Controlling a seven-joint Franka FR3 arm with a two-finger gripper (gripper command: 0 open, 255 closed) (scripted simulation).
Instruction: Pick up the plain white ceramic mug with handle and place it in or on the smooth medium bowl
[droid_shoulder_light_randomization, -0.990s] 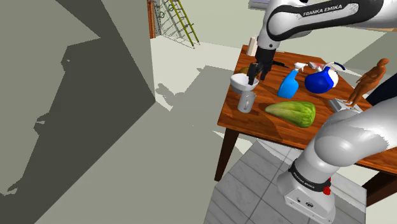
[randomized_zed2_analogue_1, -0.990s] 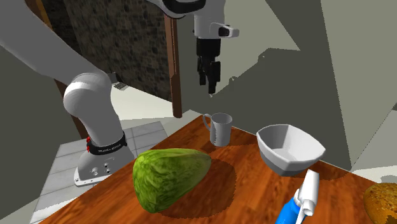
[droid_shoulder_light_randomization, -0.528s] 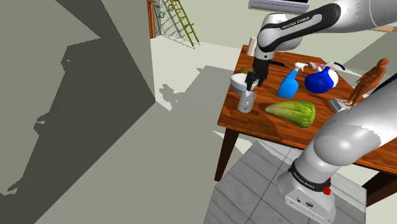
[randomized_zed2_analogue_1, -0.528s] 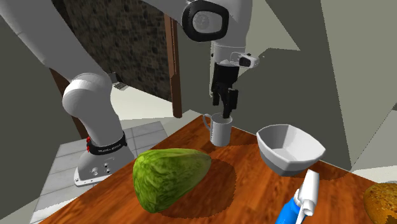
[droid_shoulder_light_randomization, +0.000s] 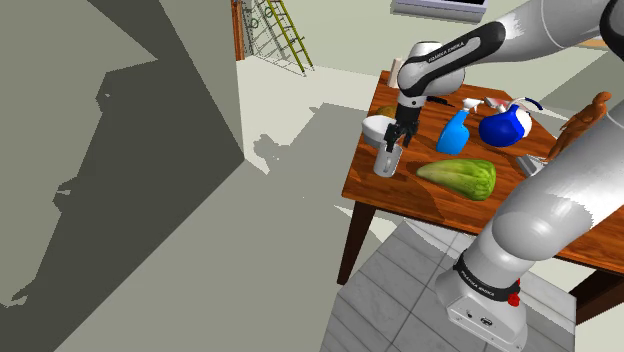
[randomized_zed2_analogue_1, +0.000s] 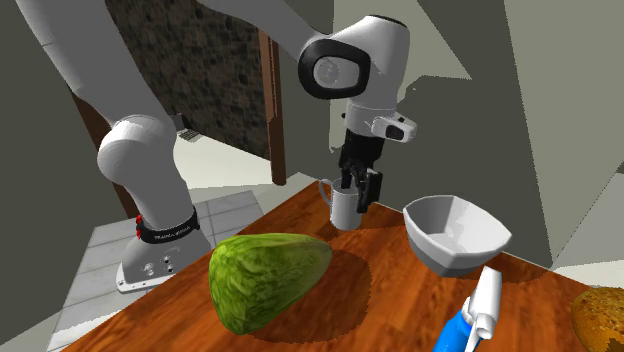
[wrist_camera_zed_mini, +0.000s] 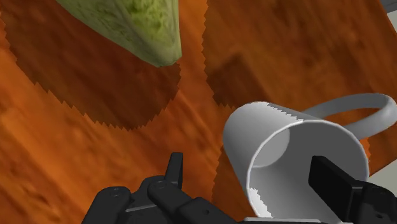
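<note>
Grey walls stand behind a reddish-brown wooden table (randomized_zed2_analogue_1: 400, 310), and I take the white bowl (randomized_zed2_analogue_1: 455, 235) on it as my mark. Just beside the bowl, not touching it, the white mug (randomized_zed2_analogue_1: 345, 208) stands upright on the wood with its handle turned away from the bowl. A head of lettuce (randomized_zed2_analogue_1: 265, 278) lies farther out from the bowl, past the mug.

A second ago the black gripper (randomized_zed2_analogue_1: 360, 195) hung well above the bowl's level; it has since dropped straight onto the mug. Its fingers stand apart and grip nothing. From the hand's own camera one finger seems to sit outside the mug's wall and the other over its open mouth. To my eye the approach is done, and what remains is to close on the rim, lift, and make the short carry over to the bowl.
</note>
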